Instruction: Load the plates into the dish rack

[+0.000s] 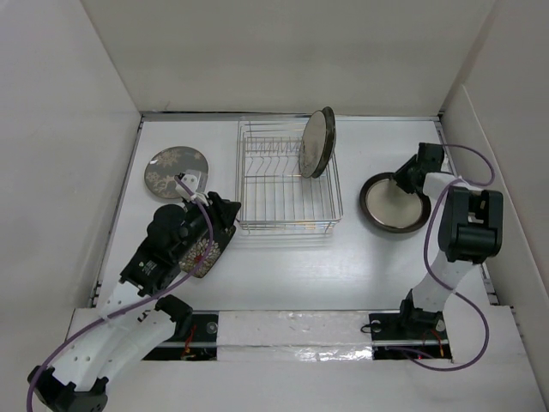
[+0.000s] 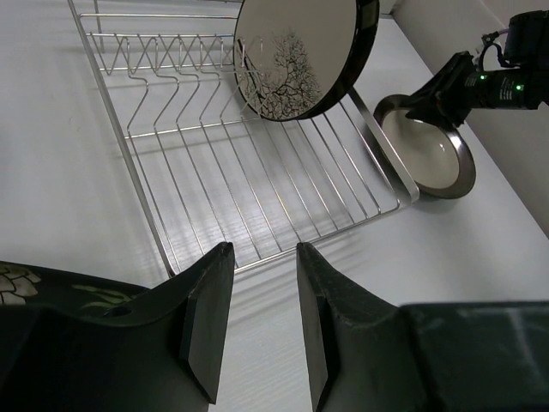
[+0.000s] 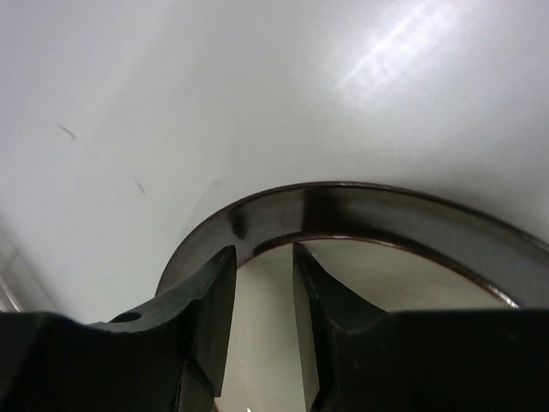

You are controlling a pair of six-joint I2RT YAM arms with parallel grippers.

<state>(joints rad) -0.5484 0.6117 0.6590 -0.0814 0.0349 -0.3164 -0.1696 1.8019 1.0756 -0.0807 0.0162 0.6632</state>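
The silver wire dish rack stands mid-table, also in the left wrist view. A cream-centred, dark-rimmed plate stands on edge at its far right, showing a tree pattern. The grey floral plate lies flat at the left. The black square plate lies under my left arm, its edge visible. My left gripper is open and empty, near the rack's front left corner. A brown-rimmed plate lies at the right. My right gripper is open, low over its far rim.
White walls close the table in at the left, back and right; the right wall is close to the right arm. The right arm also shows in the left wrist view, above the brown-rimmed plate.
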